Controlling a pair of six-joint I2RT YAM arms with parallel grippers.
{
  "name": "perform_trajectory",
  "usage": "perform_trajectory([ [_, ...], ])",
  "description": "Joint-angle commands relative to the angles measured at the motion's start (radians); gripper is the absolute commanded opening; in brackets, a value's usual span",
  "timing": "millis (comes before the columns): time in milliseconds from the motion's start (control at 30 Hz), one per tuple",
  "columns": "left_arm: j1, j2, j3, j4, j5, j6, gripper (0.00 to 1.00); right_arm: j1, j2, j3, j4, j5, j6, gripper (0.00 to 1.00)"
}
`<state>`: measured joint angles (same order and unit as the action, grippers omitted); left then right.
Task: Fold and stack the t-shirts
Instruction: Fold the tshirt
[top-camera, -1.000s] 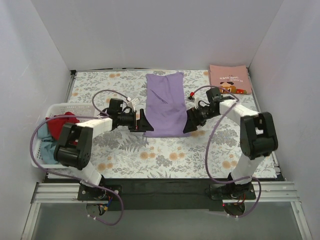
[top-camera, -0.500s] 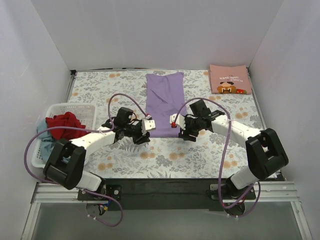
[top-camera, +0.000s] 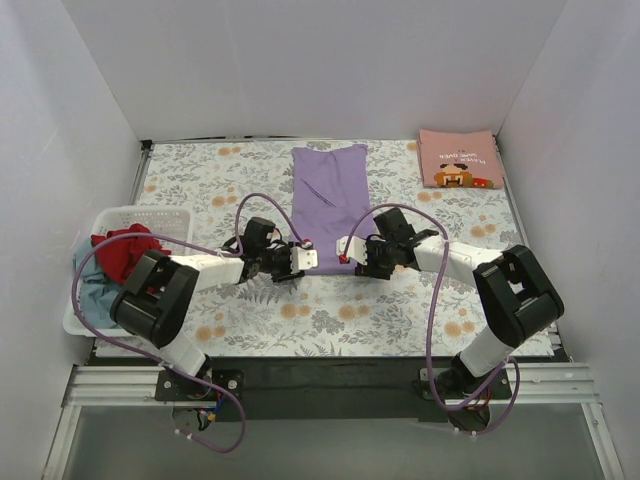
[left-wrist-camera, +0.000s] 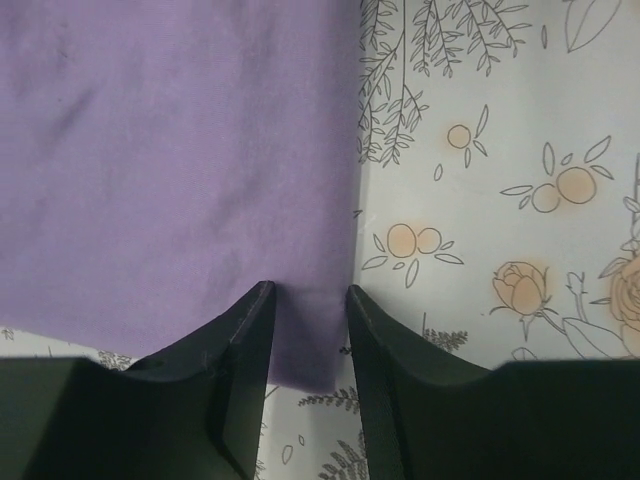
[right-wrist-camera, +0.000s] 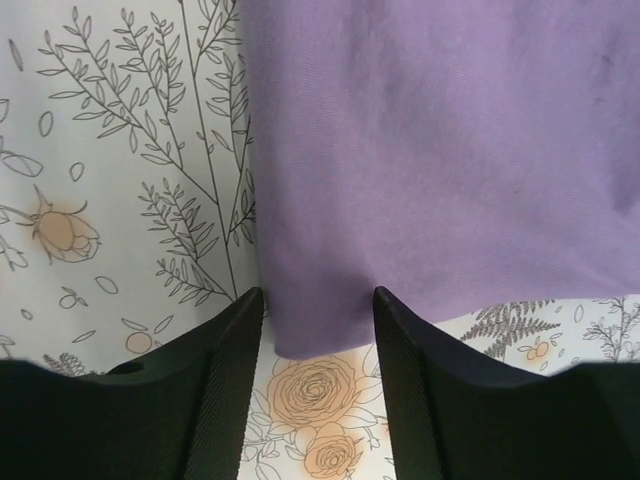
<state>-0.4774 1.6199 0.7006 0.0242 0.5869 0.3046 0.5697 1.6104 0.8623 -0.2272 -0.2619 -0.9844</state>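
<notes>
My left arm (top-camera: 205, 267) and right arm (top-camera: 462, 258) are white links with black joints (purple cables (top-camera: 431, 310) looping off each); fingers (left-wrist-camera: 240, 370) matte black, finely ribbed wedges.

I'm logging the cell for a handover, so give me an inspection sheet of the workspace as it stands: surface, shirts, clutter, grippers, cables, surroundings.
Surface: floral table cloth, lying flat.
Job's things: purple t-shirt folded into a long strip at centre; pink t-shirt folded at the far right corner; red t-shirt and grey-blue t-shirt bunched in the white basket at the left edge.
Clutter: nothing seen.
Grippers: left gripper and right gripper open, each straddling a near corner of the purple t-shirt.
Cables: purple cables loop off both arms.
Surroundings: white walls on three sides.
</notes>
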Motion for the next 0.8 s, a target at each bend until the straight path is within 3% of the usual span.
perform_trajectory([
  [0, -0.003, 0.038, 0.004, 0.013, -0.073, 0.044, 0.33, 0.002, 0.037, -0.051, 0.034, 0.05, -0.043, 0.54],
  [33, -0.003, 0.043, 0.005, 0.013, -0.076, 0.038, 0.31, 0.002, 0.043, -0.052, 0.037, 0.053, -0.045, 0.49],
  [67, -0.003, 0.047, 0.004, 0.008, -0.078, 0.034, 0.29, 0.002, 0.051, -0.052, 0.035, 0.059, -0.046, 0.34],
  [167, -0.003, 0.04, 0.016, -0.02, -0.075, 0.019, 0.14, 0.004, 0.046, -0.051, 0.034, 0.078, -0.045, 0.02],
  [333, -0.003, -0.011, 0.039, -0.105, -0.067, -0.007, 0.0, 0.004, -0.01, -0.013, -0.012, 0.069, -0.039, 0.01],
  [600, -0.003, -0.146, 0.18, -0.303, -0.018, -0.067, 0.0, -0.002, -0.116, 0.199, -0.256, -0.005, 0.016, 0.01],
  [767, -0.015, -0.294, 0.195, -0.504, 0.053, 0.03, 0.0, 0.012, -0.19, 0.241, -0.454, -0.066, 0.056, 0.01],
])
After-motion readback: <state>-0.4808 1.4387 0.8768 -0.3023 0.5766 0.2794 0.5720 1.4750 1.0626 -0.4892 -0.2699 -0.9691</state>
